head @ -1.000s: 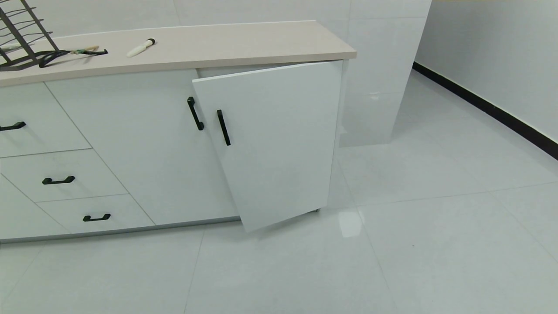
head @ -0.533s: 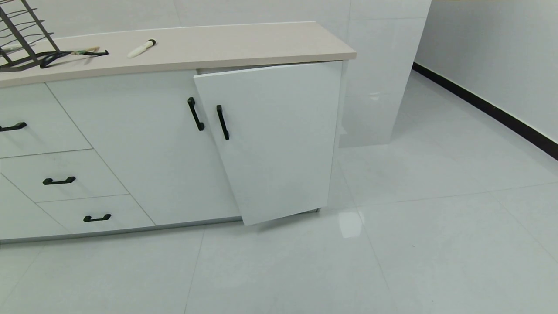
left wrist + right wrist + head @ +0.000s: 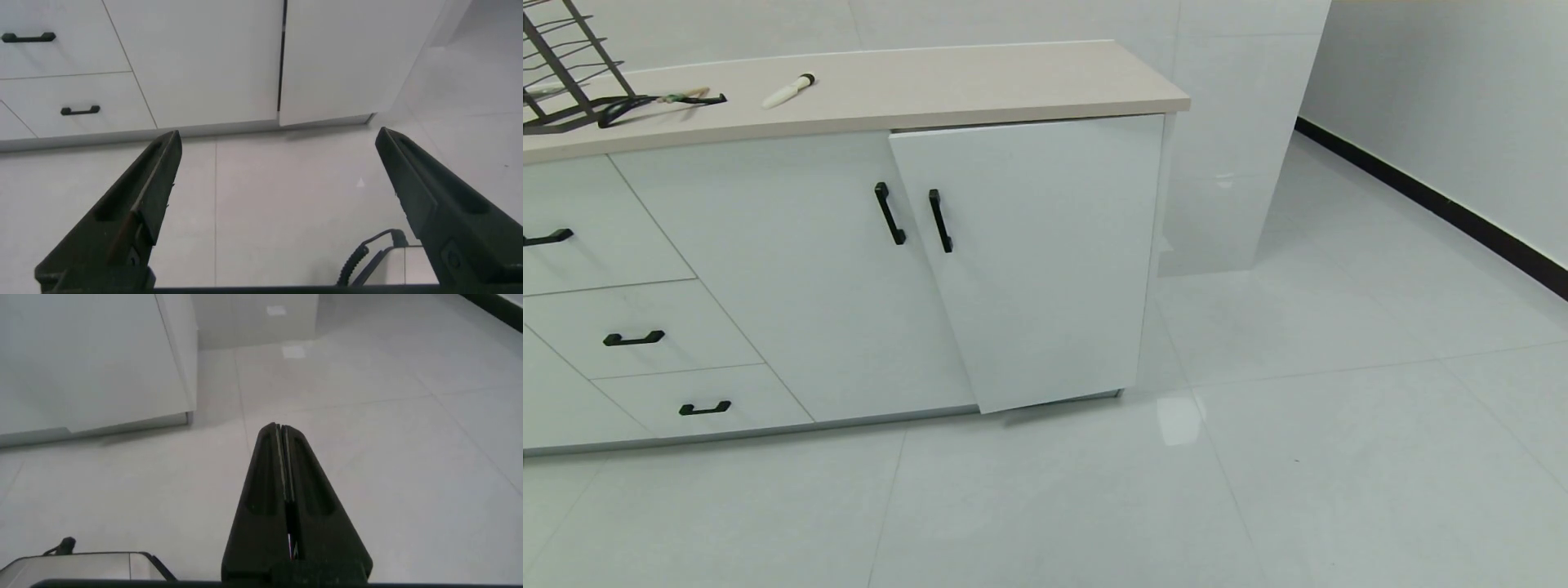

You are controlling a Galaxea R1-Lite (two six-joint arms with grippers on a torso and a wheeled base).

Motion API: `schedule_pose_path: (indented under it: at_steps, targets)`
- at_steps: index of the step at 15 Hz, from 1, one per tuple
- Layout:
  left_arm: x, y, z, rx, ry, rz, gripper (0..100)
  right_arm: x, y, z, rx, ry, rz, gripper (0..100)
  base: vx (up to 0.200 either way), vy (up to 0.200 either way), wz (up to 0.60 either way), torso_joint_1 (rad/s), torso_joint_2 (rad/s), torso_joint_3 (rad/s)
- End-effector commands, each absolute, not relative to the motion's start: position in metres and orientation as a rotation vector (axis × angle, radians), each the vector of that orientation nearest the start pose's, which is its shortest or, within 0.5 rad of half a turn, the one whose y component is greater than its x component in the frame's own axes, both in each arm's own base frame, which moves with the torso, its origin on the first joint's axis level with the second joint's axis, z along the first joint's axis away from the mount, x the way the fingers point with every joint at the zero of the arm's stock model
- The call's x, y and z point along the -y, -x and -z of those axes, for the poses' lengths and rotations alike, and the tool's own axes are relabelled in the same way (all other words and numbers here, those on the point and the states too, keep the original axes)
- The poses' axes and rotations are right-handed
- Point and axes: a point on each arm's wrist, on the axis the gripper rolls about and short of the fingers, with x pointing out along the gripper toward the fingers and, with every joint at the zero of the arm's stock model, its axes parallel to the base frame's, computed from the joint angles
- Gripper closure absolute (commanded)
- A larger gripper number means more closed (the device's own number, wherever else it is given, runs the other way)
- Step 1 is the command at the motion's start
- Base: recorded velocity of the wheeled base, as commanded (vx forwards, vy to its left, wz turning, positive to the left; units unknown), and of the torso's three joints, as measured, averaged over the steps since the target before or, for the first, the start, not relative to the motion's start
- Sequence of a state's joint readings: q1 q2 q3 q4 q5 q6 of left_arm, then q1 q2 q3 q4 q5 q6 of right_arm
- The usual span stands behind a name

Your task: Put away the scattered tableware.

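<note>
The flat white cabinet door point(image 3: 1029, 261) has swung almost shut under the smooth beige countertop point(image 3: 980, 77); only its handle edge stands slightly proud. Toward the countertop's left end lies the slim white, black-tipped utensil point(image 3: 786, 90), near a black wire rack point(image 3: 564, 73). Glossy white floor tiles point(image 3: 1258, 457) spread below. My left gripper point(image 3: 278, 137) is spread wide, and my right gripper point(image 3: 282, 437) is pressed together.
</note>
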State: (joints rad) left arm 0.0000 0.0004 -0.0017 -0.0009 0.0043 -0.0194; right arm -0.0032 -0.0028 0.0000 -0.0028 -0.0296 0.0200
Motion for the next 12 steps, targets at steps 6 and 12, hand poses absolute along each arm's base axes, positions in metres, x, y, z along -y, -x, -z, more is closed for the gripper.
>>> schedule_pose_path:
  at_steps: [6,12]
  targets:
    - [-0.0001,0.0229,-0.0761,0.003,0.011,-0.006,0,0.0006,0.0228,-0.0755,0.0,-0.021,0.034,100,0.2,0.2,0.0,0.001,0.0,0.002]
    - [-0.0001,0.0229,-0.0761,0.003,0.014,-0.005,0,0.0006,0.0228,-0.0755,0.0,-0.021,0.034,100,0.033,0.167,0.0,0.002,0.0,0.0]
